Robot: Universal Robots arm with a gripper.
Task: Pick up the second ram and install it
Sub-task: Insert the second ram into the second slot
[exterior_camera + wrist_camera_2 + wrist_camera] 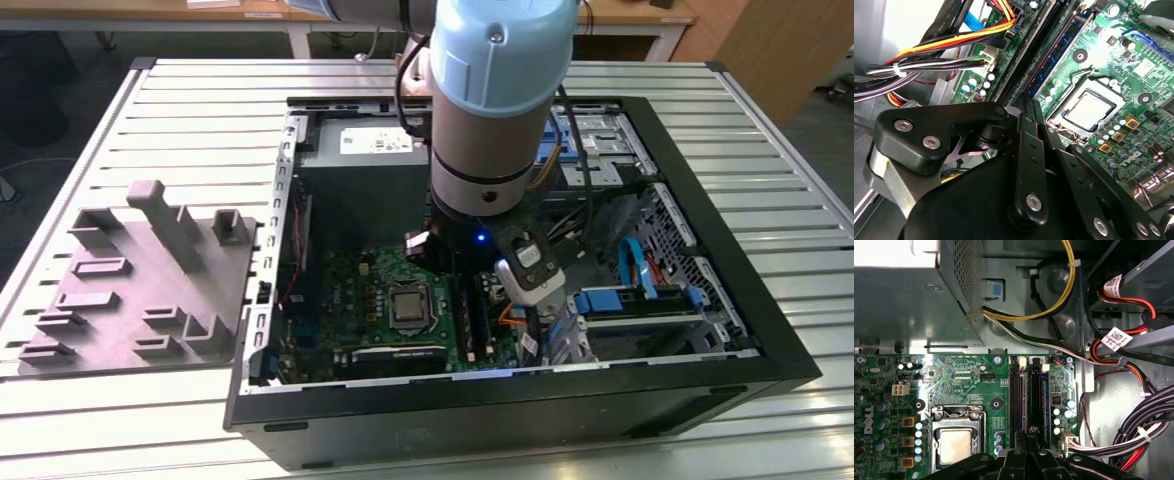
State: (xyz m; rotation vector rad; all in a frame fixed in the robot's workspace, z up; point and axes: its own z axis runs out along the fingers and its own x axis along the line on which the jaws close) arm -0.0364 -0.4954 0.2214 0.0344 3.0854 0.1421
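One blue-green stick, the second ram (1044, 390), stands on edge in a slot of the motherboard (969, 375). It sits just beside the black slots (1015, 390), on the side towards the cable bundle (1134, 440). In the second wrist view the blue board runs straight up to the tips of the gripper (1026, 102). In the exterior view the arm (487, 120) hangs into the open case (534, 410), beside the grey power supply box (360, 150).

Hand state: narrow, with the fingers (1031, 432) drawn close together at the stick's top edge. I can't tell whether they pinch it or just sit on it (the gripper's own links hide the contact). I also can't tell whether the stick is fully seated, because the slot latches aren't readable.

Handling, my read:
- **Weight and stiffness:** light, thin and stiff, so it won't sag, but it will tip sideways if loaded off-centre.
- **Fragile parts:** the chips on the faces and the contact row on the bottom edge.
- **Slip:** the faces are smooth, so a light pinch may let it slide.
- **Best hold:** across the flat faces near the middle of the top edge, with the pads on bare board rather than on chips.
- **Force:** keep it in the board's plane. Any twist loads the slot and motherboard.

The CPU socket (956, 440) is near, on the far side of the slots. The yellow cable (1054, 305) is well apart from the stick.
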